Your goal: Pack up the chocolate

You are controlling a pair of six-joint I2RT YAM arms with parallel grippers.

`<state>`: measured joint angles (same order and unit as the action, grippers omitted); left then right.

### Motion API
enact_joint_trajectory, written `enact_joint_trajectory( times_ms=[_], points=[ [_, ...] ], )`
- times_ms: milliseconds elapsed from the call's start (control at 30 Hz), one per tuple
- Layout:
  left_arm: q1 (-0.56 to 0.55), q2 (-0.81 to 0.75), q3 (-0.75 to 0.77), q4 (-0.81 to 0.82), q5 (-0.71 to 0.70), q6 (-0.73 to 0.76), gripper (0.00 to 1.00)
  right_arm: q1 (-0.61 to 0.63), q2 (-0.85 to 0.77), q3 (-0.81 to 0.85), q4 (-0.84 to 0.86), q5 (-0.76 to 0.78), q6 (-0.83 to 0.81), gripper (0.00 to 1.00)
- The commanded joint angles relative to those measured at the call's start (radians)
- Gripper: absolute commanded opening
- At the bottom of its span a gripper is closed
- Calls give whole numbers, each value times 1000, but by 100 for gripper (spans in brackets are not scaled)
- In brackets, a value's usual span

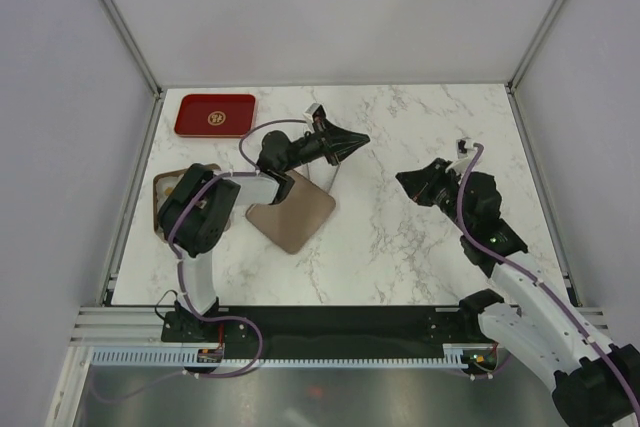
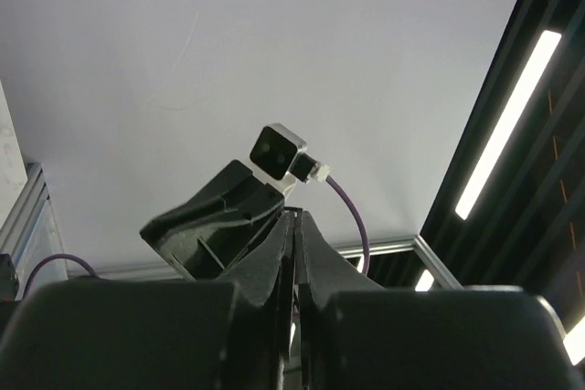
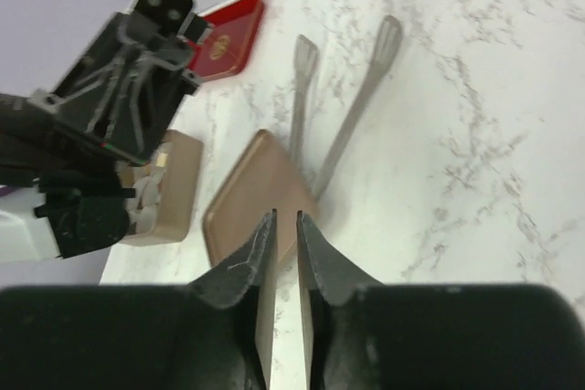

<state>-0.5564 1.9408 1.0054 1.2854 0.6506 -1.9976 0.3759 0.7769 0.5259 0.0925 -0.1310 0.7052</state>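
Observation:
A tan open box (image 3: 179,182) sits at the table's left, mostly hidden by my left arm; its rim shows in the top view (image 1: 163,187). Small cream and tan chocolate pieces (image 3: 146,196) show inside it. The flat tan-brown lid (image 1: 292,212) lies beside it, also in the right wrist view (image 3: 245,191). My left gripper (image 1: 360,137) is shut, raised above the table's middle and tilted upward; its fingers (image 2: 296,235) are pressed together with nothing visible between them. My right gripper (image 1: 402,178) hovers to the right, pointing at the lid; its jaws (image 3: 285,226) are nearly shut and empty.
A red tray (image 1: 215,114) with a gold emblem lies at the back left. Metal tongs (image 3: 352,111) lie on the marble just beyond the lid, thin in the top view (image 1: 333,173). The metal frame rails bound the table's sides.

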Motion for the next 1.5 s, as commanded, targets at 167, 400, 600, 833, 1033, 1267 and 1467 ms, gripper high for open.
enact_joint_trajectory(
  times_ms=[167, 400, 600, 833, 1033, 1267, 1467],
  points=[
    [136, -239, 53, -563, 248, 412, 14, 8, 257, 223, -263, 133, 6, 45],
    [167, -480, 345, -1845, -241, 1418, 34, 67, 378, 253, -217, 125, 53, 57],
    [129, -621, 208, -2057, -463, 1539, 41, 83, 358, 203, -218, 125, 54, 55],
    [24, -635, 44, -2063, -577, 1444, 41, 83, 253, 197, -267, 123, 25, 52],
    [-102, -524, 56, -2057, -683, 1376, 41, 83, 188, 152, -297, 146, 11, 52],
    [-187, -390, 55, -1993, -711, 1332, 41, 83, 136, 109, -303, 148, 13, 52],
    [-231, -292, 71, -1939, -710, 1310, 42, 83, 127, 102, -312, 166, -7, 53]
  ],
)
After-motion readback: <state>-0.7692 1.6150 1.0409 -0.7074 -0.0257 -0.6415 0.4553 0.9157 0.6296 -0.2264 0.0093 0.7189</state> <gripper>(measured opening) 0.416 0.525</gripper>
